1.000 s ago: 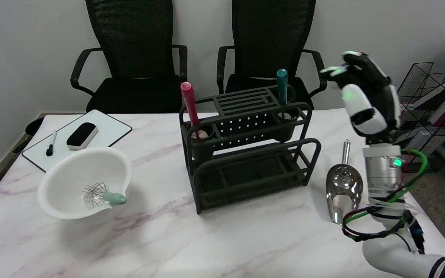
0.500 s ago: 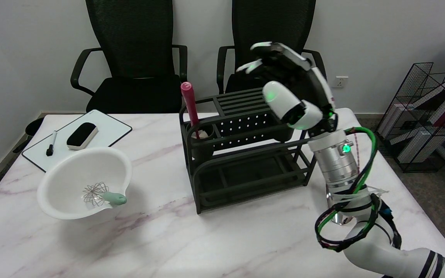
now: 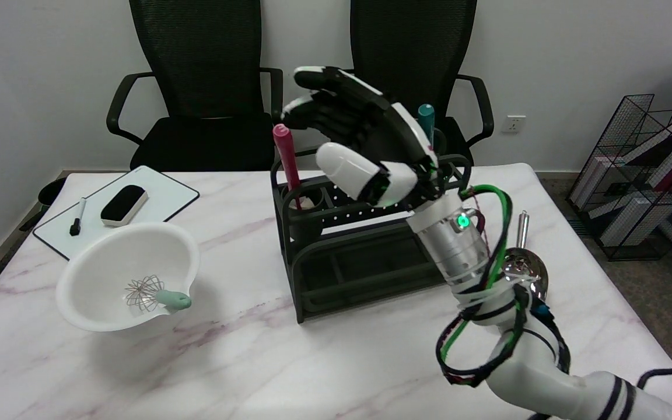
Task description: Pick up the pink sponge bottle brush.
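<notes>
The pink bottle brush [image 3: 287, 163] stands upright, handle up, in the left cup of the black rack [image 3: 365, 280]; its pale sponge end shows at the cup's mouth. My right hand [image 3: 359, 143] hovers over the rack's top, fingers spread and holding nothing. Its fingertips [image 3: 298, 108] are just right of the pink handle's top, close to it but apart. A teal-handled brush [image 3: 426, 119] stands in the rack's right cup, partly hidden behind my hand.
A white bowl [image 3: 108, 262] with a small whisk [image 3: 155, 294] sits at the left. Behind it lies a whiteboard [image 3: 161, 195] with an eraser [image 3: 123, 204] and marker [image 3: 77, 217]. A metal scoop [image 3: 524, 265] lies right of the rack. Two black chairs stand behind.
My right arm has swung left from the table's right side across the rack, bringing the spread hand up beside the pink handle. The brush has not moved.
</notes>
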